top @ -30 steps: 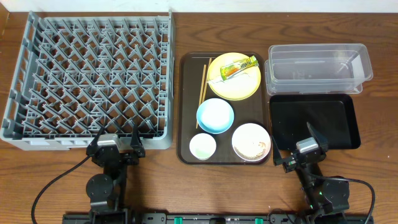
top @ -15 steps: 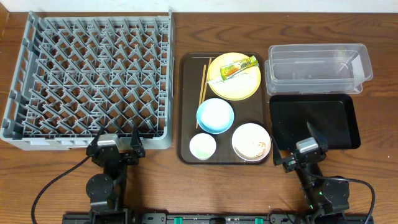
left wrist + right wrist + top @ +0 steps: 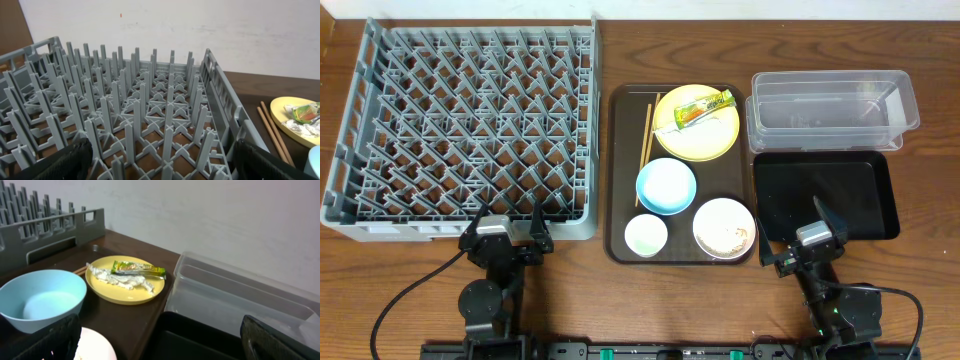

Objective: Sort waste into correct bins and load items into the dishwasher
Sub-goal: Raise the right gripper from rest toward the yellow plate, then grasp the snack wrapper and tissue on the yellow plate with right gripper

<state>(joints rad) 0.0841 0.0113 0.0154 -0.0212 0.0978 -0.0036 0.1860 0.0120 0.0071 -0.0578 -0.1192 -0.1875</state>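
The grey dish rack [image 3: 460, 120] [image 3: 150, 110] fills the left of the table. A brown serving tray [image 3: 620, 205] holds a yellow plate [image 3: 698, 135] [image 3: 127, 290] with the green-and-yellow wrapper [image 3: 703, 108] [image 3: 137, 269] and a white tissue [image 3: 120, 277]. Chopsticks [image 3: 645, 135], a blue bowl [image 3: 666, 185] [image 3: 40, 297], a white cup [image 3: 646, 235] and a white bowl [image 3: 724, 228] with food scraps are on it too. At the right are the clear tub [image 3: 830, 108] [image 3: 240, 295] and black tray [image 3: 825, 195]. My left gripper [image 3: 508, 218] [image 3: 162, 167] is open at the rack's near edge. My right gripper [image 3: 798, 237] [image 3: 160, 342] is open near the black tray's front left corner.
A pale wall stands behind the table's far edge. Bare wooden tabletop [image 3: 570, 290] runs along the front between the two arm bases. Black cables [image 3: 410, 290] trail from each arm at the near edge.
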